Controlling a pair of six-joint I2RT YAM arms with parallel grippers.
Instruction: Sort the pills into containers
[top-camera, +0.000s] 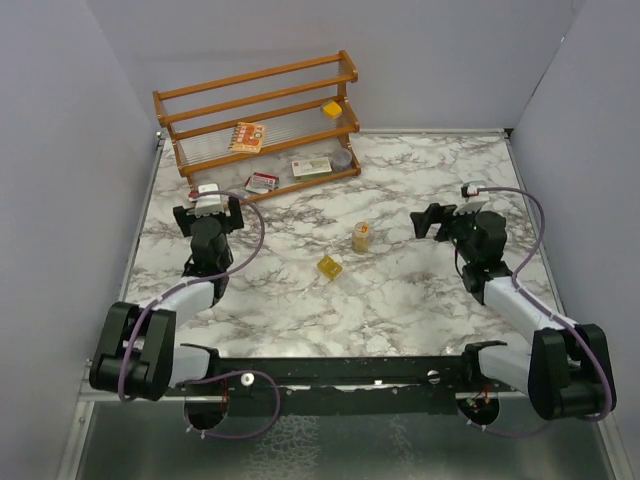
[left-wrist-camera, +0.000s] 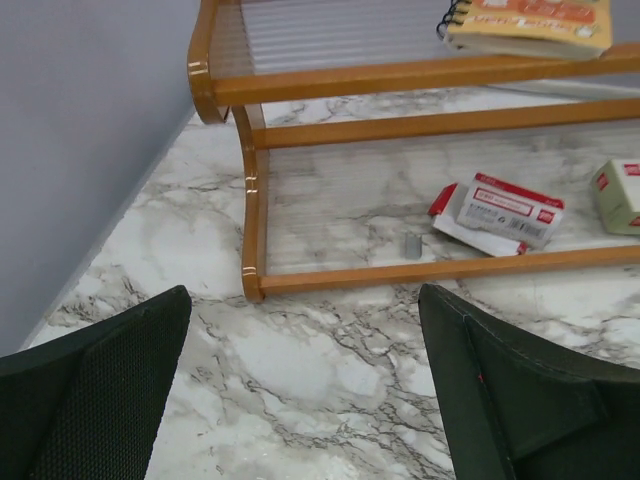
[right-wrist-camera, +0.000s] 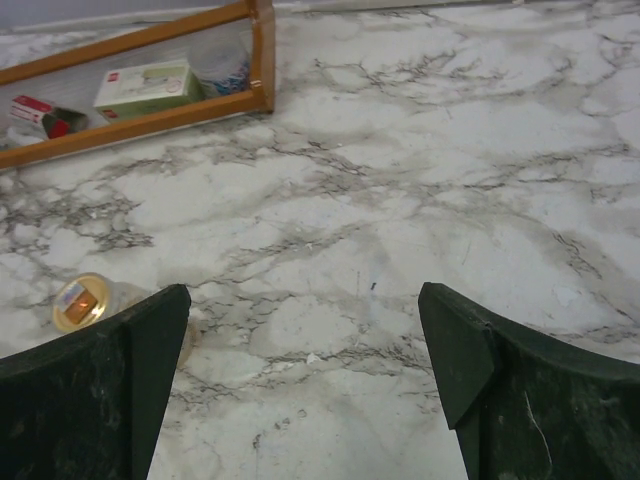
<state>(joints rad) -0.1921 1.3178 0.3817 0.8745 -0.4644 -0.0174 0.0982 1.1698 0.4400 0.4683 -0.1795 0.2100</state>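
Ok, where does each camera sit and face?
Top external: above and behind, looking down on the table; left arm and right arm show.
Left wrist: on the left arm, facing the rack, left end; open fingers below.
Right wrist: on the right arm, facing tabletop and round jar; open fingers below.
Shared: rack in all three; jar in top and right wrist.

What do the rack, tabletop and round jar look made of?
Rack: glossy orange-brown wood rails; shelves clear and ribbed, plastic or glass. Tabletop: white with grey veins, marble or a printed laminate. Round jar: translucent amber, probably plastic.
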